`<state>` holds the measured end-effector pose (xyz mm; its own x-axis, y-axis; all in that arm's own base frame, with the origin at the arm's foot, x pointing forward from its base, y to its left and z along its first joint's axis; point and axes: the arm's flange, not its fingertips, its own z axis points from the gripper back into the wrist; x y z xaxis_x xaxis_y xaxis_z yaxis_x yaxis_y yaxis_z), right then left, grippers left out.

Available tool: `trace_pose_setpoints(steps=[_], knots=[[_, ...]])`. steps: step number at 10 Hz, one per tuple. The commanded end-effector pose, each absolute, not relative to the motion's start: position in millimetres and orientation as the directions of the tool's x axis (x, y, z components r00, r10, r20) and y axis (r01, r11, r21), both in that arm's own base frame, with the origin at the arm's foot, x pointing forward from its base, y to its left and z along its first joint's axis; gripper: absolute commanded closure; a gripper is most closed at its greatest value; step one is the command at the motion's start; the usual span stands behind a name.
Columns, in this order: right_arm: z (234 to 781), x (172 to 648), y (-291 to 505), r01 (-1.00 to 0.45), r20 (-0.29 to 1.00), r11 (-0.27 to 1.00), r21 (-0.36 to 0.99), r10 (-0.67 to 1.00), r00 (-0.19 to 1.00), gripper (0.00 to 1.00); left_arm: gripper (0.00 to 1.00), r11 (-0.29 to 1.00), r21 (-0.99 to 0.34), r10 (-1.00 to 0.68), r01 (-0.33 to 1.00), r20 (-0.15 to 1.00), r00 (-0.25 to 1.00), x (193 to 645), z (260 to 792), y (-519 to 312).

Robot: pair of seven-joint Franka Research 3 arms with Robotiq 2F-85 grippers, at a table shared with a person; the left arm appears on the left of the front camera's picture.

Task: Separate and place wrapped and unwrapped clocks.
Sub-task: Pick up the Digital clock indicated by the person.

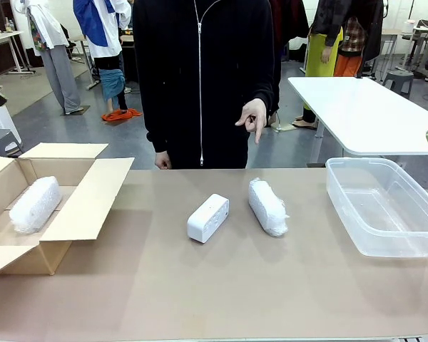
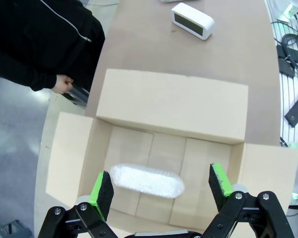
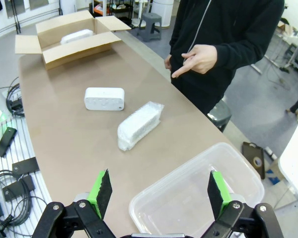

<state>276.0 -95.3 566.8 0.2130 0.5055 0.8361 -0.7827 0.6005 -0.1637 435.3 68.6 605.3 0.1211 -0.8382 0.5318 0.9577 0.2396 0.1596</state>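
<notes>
The flat beige-brown table top (image 1: 200, 285) is carrying four items. An open brown cardboard box (image 1: 85, 199) (flaps spread outward) is sitting at the robot's left end. A bare white rounded plastic oblong clock (image 1: 207, 218) is lying near the middle, with a whitish bubble-wrapped oblong bundle (image 1: 267, 206) just beside it, not touching, on its right. A clear rectangular plastic tub (image 1: 340, 194) is resting at the right end.

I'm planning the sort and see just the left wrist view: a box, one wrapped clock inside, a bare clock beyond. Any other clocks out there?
Observer: Yes, a second wrapped clock lies on the table right of the bare clock, apart from it.
Operator: Any other container?
Observer: A clear plastic bin sits at the table's right end.
Operator: And the person?
Observer: One hand points down toward the clocks.
</notes>
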Motion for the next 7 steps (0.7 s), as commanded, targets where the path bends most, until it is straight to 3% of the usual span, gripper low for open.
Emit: trace_pose_setpoints(steps=[1, 7], knots=[[565.5, 278.8, -94.6, -0.795, 0.846, 0.584, -0.161, 0.496, 0.194, 0.0, 0.0, 0.261, 0.182, -0.86, 0.948, 0.49, 0.143, 437.4, 609.2, 45.1], [565.5, 278.8, -94.6, -0.795, 0.846, 0.584, -0.161, 0.496, 0.194, 0.0, 0.0, 0.363, 0.244, -0.892, 0.899, 0.368, 0.261, 480.6, 617.8, -79.4]])
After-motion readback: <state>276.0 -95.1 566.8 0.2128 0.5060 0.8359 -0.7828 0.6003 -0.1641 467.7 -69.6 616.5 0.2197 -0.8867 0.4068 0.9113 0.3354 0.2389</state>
